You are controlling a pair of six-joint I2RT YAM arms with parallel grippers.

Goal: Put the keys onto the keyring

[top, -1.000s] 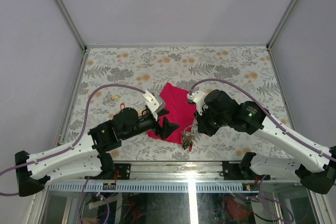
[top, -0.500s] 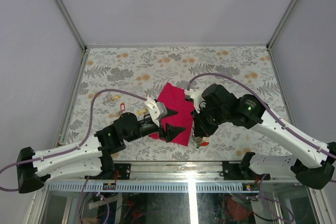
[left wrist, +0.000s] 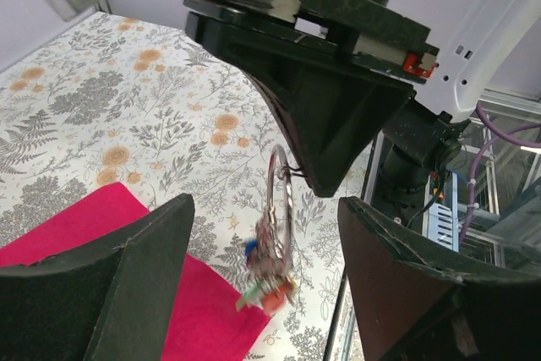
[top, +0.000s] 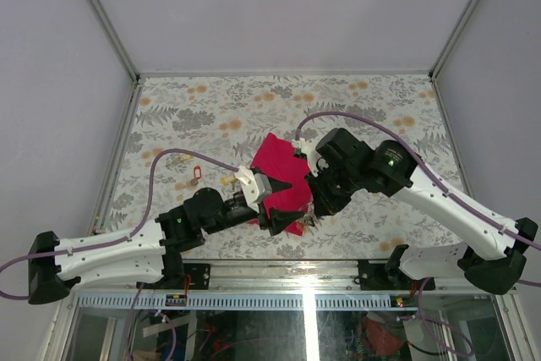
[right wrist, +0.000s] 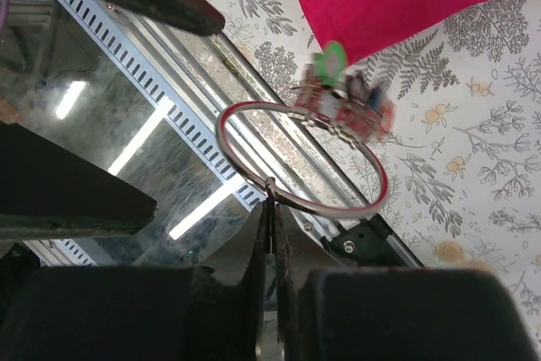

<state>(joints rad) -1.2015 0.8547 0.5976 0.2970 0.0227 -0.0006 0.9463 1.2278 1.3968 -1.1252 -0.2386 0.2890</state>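
Right hand clenched on the thin wire of the keyring. Ring hangs upright, bunch of tags dangling, above the near edge of the red cloth on the tabletop. Left hand spread wide, empty, facing the ring close by. Red-headed key lies well off to the left.

The gap between the spread fingers of the left end effector was free, apart from the keyring hanging in line with it. Just beyond, the right end effector, pinched on the ring, and its bulky wrist blocked passage. The far surface stood unobstructed.
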